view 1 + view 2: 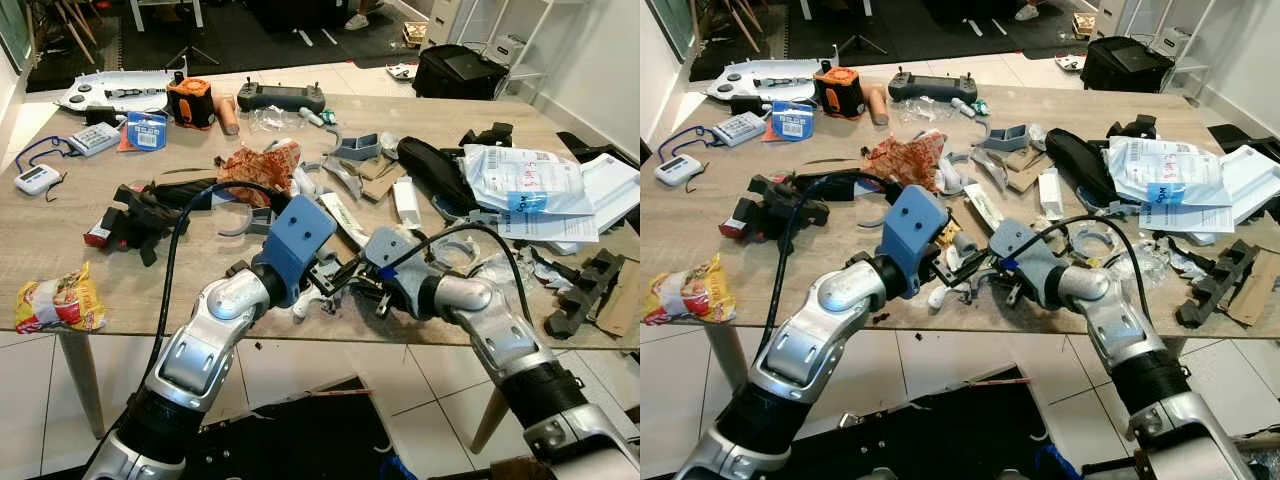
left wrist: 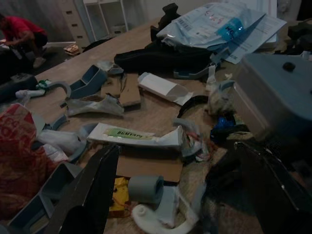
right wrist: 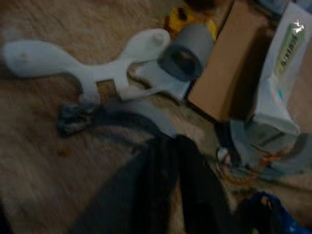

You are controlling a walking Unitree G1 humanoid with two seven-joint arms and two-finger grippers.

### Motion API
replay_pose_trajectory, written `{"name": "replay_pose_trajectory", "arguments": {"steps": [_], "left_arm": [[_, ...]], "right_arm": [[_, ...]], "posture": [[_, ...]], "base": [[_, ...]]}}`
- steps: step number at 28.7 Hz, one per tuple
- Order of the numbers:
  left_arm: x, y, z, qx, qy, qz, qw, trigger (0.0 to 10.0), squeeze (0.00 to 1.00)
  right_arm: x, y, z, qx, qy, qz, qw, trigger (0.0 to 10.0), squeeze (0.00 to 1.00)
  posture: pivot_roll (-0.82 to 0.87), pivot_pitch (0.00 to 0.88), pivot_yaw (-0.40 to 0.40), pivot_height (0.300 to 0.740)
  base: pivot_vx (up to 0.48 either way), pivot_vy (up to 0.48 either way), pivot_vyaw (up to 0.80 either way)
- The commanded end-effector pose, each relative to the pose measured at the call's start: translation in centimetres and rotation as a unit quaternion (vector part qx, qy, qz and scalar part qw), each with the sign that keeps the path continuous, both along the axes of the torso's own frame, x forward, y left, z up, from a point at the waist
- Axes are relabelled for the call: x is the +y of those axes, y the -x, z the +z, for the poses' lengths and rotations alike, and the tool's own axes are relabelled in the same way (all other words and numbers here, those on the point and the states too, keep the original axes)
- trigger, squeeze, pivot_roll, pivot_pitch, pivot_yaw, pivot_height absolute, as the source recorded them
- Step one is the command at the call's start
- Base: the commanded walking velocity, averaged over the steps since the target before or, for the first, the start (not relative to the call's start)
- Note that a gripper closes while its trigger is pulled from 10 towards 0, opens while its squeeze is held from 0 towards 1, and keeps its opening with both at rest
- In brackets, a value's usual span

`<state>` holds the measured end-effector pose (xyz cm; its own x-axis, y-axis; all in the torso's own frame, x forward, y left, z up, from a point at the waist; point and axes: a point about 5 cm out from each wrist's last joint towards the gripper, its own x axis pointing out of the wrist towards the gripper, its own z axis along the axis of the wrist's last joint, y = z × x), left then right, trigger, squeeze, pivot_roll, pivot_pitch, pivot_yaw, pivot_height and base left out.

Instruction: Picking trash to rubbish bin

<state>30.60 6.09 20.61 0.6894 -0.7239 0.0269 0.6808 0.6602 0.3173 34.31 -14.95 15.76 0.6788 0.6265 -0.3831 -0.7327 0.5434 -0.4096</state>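
Both arms reach over the front middle of a cluttered wooden table (image 1: 60, 240). My left gripper (image 1: 332, 277) hangs open just above a grey roll (image 2: 145, 188), a white plastic piece (image 2: 161, 222) and a flat cardboard scrap (image 2: 151, 165). A white tube packet with a green label (image 2: 136, 135) lies just beyond them. My right gripper (image 1: 352, 292) points left toward the same pile with its fingers (image 3: 168, 161) shut, tips beside a dark grey strip (image 3: 131, 119). A crumpled red wrapper (image 1: 258, 165) lies further back. A yellow snack packet (image 1: 58, 300) rests at the front left edge.
A white and blue mailing bag (image 1: 520, 180) and papers cover the right side. A black pouch (image 1: 430, 170), black plastic parts (image 1: 585, 290), a black tool (image 1: 140, 215), a controller (image 1: 282, 97) and an orange device (image 1: 190, 100) crowd the table. A person in red (image 2: 19, 29) crouches far behind.
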Motion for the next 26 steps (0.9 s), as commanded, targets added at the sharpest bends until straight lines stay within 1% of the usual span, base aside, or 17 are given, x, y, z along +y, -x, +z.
{"name": "replay_pose_trajectory", "arguments": {"steps": [1,7,10,13,14,15,17,18,19,21,22,23,24,25,26], "left_arm": [[-0.1,0.3,-0.3,0.001,-0.005,-0.005,1.0,10.0,0.0],[0.1,0.3,-0.4,-0.001,-0.001,0.001,1.0,10.0,0.0],[0.5,0.2,-0.5,-0.002,-0.002,0.008,1.0,10.0,0.0],[0.6,0.2,-0.5,-0.004,-0.001,0.012,1.0,10.0,0.0],[0.8,0.1,-0.3,-0.006,0.006,0.02,1.0,10.0,0.0],[1.0,0.0,-0.2,-0.01,0.014,0.031,0.999,10.0,0.0],[1.0,0.0,-0.2,-0.01,0.014,0.031,0.999,10.0,0.0],[1.2,-0.1,-0.1,-0.012,0.019,0.039,0.999,10.0,0.0],[1.6,-0.2,0.1,-0.016,0.031,0.058,0.998,10.0,0.0],[1.6,-0.2,0.1,-0.016,0.031,0.058,0.998,10.0,0.0],[1.9,-0.4,0.3,-0.018,0.043,0.074,0.996,10.0,0.0],[1.9,-0.4,0.3,-0.018,0.043,0.074,0.996,10.0,0.0],[2.3,-0.6,0.3,-0.021,0.051,0.098,0.994,10.0,0.0],[2.3,-0.6,0.3,-0.021,0.051,0.098,0.994,10.0,0.0],[2.9,-0.9,0.3,-0.022,0.053,0.127,0.99,10.0,0.0]], "right_arm": [[-0.4,0.5,-1.3,0.029,-0.002,-0.007,1.0,0.0,0.0],[-0.5,1.0,-1.7,0.036,-0.016,-0.009,0.999,0.0,0.0],[-0.5,1.0,-1.3,0.034,-0.035,-0.015,0.999,0.0,0.0],[-0.6,1.0,-1.0,0.031,-0.04,-0.016,0.999,0.0,0.0],[-0.6,1.0,-0.3,0.022,-0.056,-0.019,0.998,0.0,0.0],[-0.6,1.0,0.5,0.013,-0.087,-0.024,0.996,0.0,0.0],[-0.6,1.0,0.5,0.013,-0.087,-0.024,0.996,0.0,0.0],[-0.6,1.1,1.1,0.007,-0.108,-0.028,0.994,0.0,0.0],[-0.8,0.9,2.8,-0.02,-0.168,-0.051,0.984,0.0,0.0],[-0.8,0.9,2.8,-0.02,-0.168,-0.051,0.984,0.0,0.0],[-1.0,0.7,4.1,-0.043,-0.218,-0.072,0.972,0.0,0.0],[-1.0,0.7,4.1,-0.043,-0.218,-0.072,0.972,0.0,0.0],[-1.4,0.4,5.7,-0.084,-0.283,-0.115,0.949,8.5,0.0],[-1.4,0.4,5.7,-0.084,-0.283,-0.115,0.949,8.5,0.0],[-1.8,0.2,6.9,-0.127,-0.321,-0.156,0.925,10.0,0.0]], "posture": [[0.0,0.116,-0.02,0.74],[0.0,0.091,-0.015,0.74],[-0.01,0.079,-0.012,0.74],[-0.01,0.077,-0.012,0.74],[-0.01,0.07,-0.01,0.74],[-0.01,0.066,-0.009,0.74],[-0.01,0.066,-0.009,0.74],[-0.01,0.066,-0.009,0.74],[-0.01,0.059,-0.007,0.74],[-0.01,0.059,-0.007,0.74],[-0.01,0.056,-0.006,0.74],[-0.01,0.056,-0.006,0.74],[-0.01,0.052,-0.005,0.74],[-0.01,0.052,-0.005,0.74],[-0.01,0.045,-0.003,0.74]], "base": [[0.0,0.0,0.0],[0.0,0.0,0.0],[0.0,0.0,0.0],[0.0,0.0,0.0],[0.0,0.0,0.0],[0.0,0.0,0.0],[0.0,0.0,0.0],[0.0,0.0,0.0],[0.0,0.0,0.0],[0.0,0.0,0.0],[0.0,0.0,0.0],[0.0,0.0,0.0],[0.0,0.0,0.0],[0.0,0.0,0.0],[0.0,0.0,0.0]]}}
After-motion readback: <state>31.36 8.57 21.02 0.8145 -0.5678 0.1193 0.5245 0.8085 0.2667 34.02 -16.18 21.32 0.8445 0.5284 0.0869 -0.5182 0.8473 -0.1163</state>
